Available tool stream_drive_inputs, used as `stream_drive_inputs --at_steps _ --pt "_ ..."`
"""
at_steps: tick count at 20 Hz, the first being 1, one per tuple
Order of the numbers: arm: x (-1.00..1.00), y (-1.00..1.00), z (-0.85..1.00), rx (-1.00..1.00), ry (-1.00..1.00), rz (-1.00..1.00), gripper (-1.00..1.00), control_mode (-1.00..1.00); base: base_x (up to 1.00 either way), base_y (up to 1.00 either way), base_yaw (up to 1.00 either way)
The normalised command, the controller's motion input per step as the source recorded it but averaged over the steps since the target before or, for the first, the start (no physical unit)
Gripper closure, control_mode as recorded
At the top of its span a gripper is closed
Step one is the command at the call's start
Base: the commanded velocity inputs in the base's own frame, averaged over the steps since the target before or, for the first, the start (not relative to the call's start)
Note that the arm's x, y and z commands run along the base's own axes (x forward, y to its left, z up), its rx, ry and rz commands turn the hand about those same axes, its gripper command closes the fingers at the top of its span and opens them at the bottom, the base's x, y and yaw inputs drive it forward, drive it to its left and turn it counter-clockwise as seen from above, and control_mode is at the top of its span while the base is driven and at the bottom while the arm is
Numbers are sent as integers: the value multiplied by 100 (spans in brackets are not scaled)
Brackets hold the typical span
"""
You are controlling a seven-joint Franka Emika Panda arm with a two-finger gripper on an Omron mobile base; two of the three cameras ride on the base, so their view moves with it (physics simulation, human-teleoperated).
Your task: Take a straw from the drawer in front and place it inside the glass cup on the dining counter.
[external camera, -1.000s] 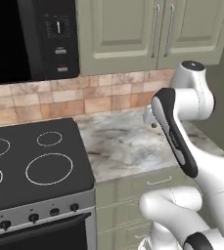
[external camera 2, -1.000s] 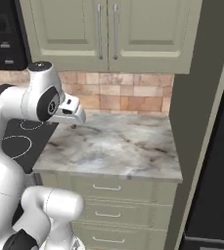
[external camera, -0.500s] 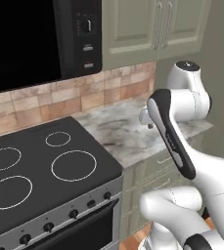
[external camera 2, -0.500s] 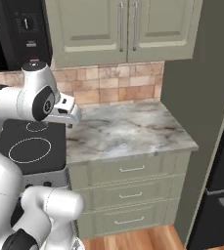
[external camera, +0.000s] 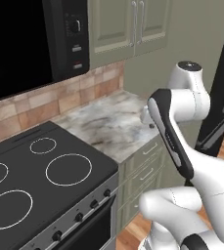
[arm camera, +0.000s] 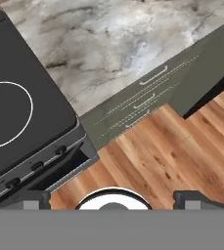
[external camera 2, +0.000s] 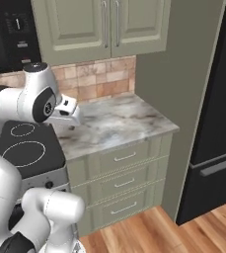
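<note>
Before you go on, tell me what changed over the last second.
The base turned, so both base views swung: the stove now takes more of the left view, and the drawers and black fridge show more fully in the right view. Nothing was taken hold of. The top drawer stayed closed, the arm folded above the worktop.

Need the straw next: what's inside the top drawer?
Cannot tell. The top drawer is shut, so its inside is covered; its green front and silver handle show, below the marble worktop.

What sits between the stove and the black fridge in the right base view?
A marble worktop over three stacked sage-green drawers, the top drawer shut, then a plain green side panel against the fridge.
</note>
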Motion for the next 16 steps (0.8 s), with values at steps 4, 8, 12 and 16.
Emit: stream_drive_inputs --at_steps 4,8,12,16 --pt "0 0 -18 3 0 0 -100 -100 5 4 -6" --pt "-12 -52 -93 28 5 0 -100 -100 0 0 0" --pt "-2 -94 -100 34 13 -7 -100 -100 0 0 0" --pt "18 -98 -100 47 8 -34 -100 -100 0 0 0"
